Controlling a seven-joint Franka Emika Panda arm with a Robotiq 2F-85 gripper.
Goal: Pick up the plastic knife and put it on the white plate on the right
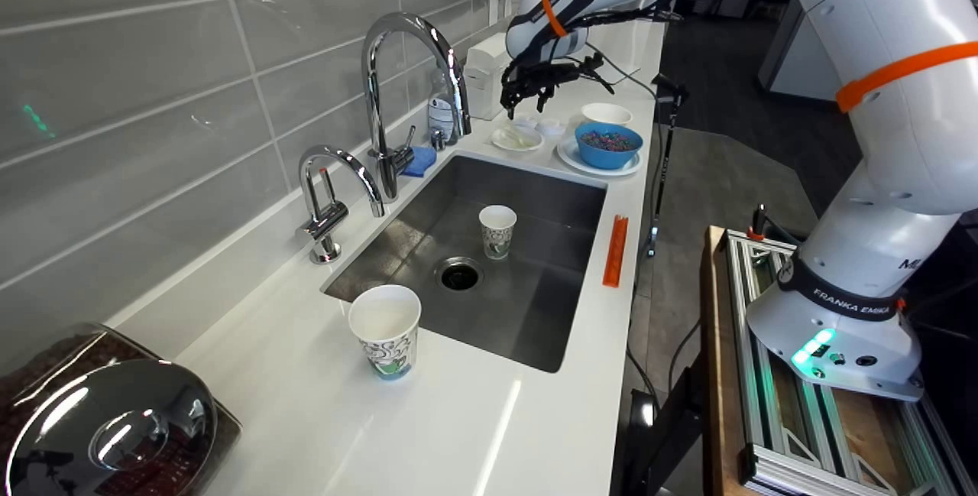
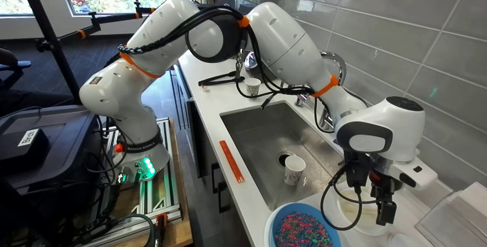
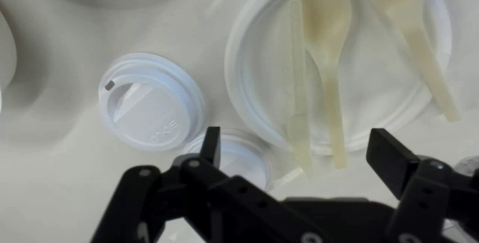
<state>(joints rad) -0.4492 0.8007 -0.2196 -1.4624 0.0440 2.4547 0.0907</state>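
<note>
1. End effector (image 3: 295, 143) is hovering over the rim of the cutlery plate (image 3: 234, 63), jaws standing wide apart. Fingertips are about a hand's width above the desk.
2. Knife (image 3: 298, 89) is lying on the cutlery plate, its lower end in the wrist view crossing the rim and showing between the fingertips (image 3: 212, 142).
3. Spoon (image 3: 325, 14) is lying just beside the knife; can't tell if they're touching.
4. Fork (image 3: 430, 63) is slanting across the same plate, handle sticking out past the rim.
5. Two lids (image 3: 157, 114) are sitting on the desk (image 3: 67, 183) beside that plate; one is partly hiding behind a finger.
6. White plate (image 1: 607, 114) is sitting on the desk behind the blue bowl (image 1: 603, 160), in an exterior view.
7. Blue bowl is holding coloured bits (image 1: 609, 141) and standing on a big plate (image 1: 571, 160).
8. Cup (image 1: 497, 240) is standing upright in the sink (image 1: 539, 297) near the drain (image 1: 460, 277), in both exterior views.
9. Second cup (image 1: 390, 339) is standing on the desk near the sink corner.
10. Orange strip (image 1: 616, 251) is lying along the sink's edge.
11. Arm (image 2: 289, 45) is stretching out over the desk; base lights (image 2: 148, 165) are glowing green.
</note>
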